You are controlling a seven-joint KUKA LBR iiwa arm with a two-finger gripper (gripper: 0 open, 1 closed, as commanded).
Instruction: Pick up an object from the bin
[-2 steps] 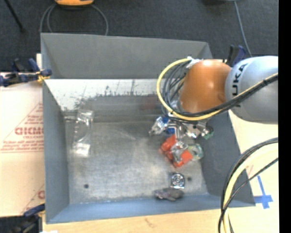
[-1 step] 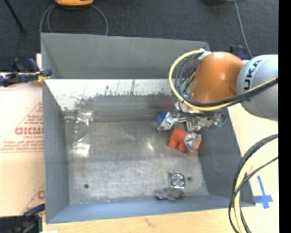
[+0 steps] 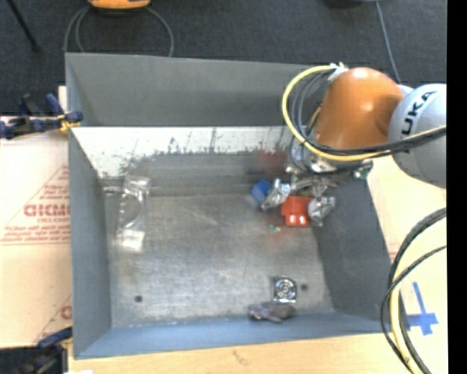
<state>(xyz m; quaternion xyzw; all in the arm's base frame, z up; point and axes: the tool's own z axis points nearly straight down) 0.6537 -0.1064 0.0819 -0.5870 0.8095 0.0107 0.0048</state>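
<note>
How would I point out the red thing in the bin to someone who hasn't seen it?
Start in the grey bin, at its back right, under the gripper. There lies a red block, with a blue piece just left of it. Its bright red colour sets it apart.

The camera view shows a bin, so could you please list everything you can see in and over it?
bin: one, grey metal, middle of the view.
clear plastic piece: one, transparent, left part of the floor.
blue thing: one, blue, far right part of the floor.
red block: one, red, just right of the blue thing.
shiny metal piece: one, silver, near the front wall.
crumpled thing: one, dull grey-purple, against the front wall.
gripper: one, silver, fingers apart on either side of the red block.
orange cover: one, on the wrist above the gripper.
arm: one, grey-white, entering from the right.
</note>
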